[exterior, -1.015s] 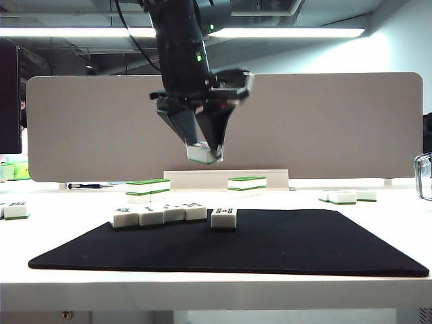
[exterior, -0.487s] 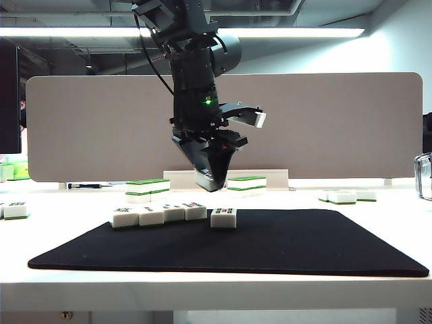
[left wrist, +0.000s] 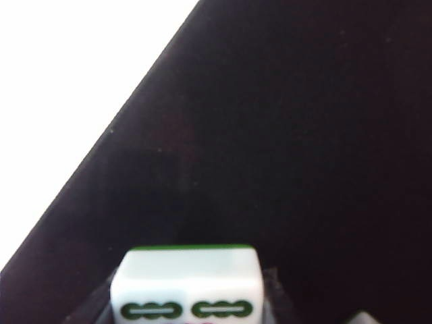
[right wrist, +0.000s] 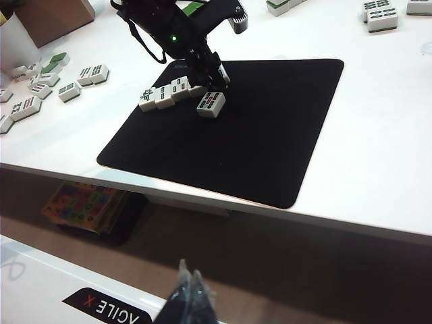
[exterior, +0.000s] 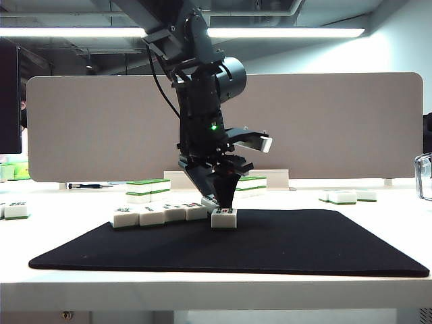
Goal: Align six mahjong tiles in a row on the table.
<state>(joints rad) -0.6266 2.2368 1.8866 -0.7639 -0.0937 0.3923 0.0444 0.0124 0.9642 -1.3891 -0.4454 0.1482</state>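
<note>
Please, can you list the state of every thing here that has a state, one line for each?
Left gripper: shut on a white green-backed mahjong tile, low over the black mat.
Row of four white tiles: lying side by side.
Single white tile: apart from the row.
Right gripper: shut, off the table.

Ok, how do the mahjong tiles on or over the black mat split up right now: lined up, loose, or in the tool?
Tiles in the row on the mat: 4
Lone tile beside the row: 1
Held tile in the left tool, low over the gap: 1
Total: 6
Right tool sits higher than the table top, holding none.
</note>
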